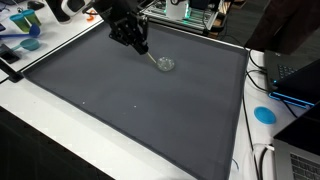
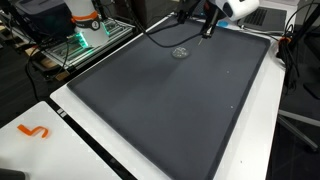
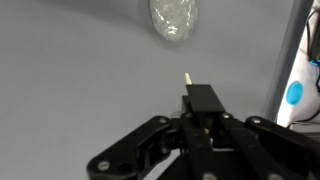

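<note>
Table [image 1: 40,130]: white, carries everything; big dark mat [image 1: 140,110] covers most of it.
Tool [image 1: 139,44]: at the mat's far edge, fingers clamped tight on a thin stick [image 3: 187,76]. Pale tip pts fwd & down.
Clear blob [image 1: 166,64]: small, roundish, glassy, flat on the mat. Sits just past the stick tip. Wrist view shows a gap btwn tip & blob [image 3: 174,18], so not touching.
Step (my read): fine tip work at the blob. Go slow, keep the stick low-angled and aim at the blob's ctr. Use light pressure only, since a thin stick could flex or slip in the grip and a light blob could skid on the mat. Watch the gap in the wrist view.
Blue disc [image 1: 264,114]: on the table beside the mat; no print legible.
Writing: none readable. Orange mark [image 2: 35,131] looks like "S" or "5", can't tell which.
</note>
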Controlling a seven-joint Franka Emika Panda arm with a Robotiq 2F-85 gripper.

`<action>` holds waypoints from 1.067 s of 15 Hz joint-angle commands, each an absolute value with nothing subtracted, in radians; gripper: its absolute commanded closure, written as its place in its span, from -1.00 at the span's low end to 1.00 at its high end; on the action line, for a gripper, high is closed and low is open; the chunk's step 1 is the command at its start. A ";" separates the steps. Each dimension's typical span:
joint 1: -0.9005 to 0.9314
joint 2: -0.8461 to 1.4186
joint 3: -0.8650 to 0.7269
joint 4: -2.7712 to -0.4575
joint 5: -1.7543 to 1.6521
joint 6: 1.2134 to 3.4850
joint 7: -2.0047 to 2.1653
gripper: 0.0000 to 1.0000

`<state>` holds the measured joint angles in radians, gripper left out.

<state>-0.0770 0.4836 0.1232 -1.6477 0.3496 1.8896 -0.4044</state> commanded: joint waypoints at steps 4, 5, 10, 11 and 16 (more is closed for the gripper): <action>-0.117 0.341 0.132 -1.893 0.467 1.997 -0.563 0.93; -0.117 0.328 0.130 -1.913 0.476 2.004 -0.576 0.93; -0.110 0.265 0.122 -2.011 0.525 2.053 -0.631 0.93; -0.108 0.253 0.121 -2.029 0.535 2.065 -0.642 0.93; -0.099 0.193 0.109 -2.114 0.566 2.125 -0.669 0.93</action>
<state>-0.1040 0.2568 0.1201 -2.0261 0.5302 2.0708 -0.6351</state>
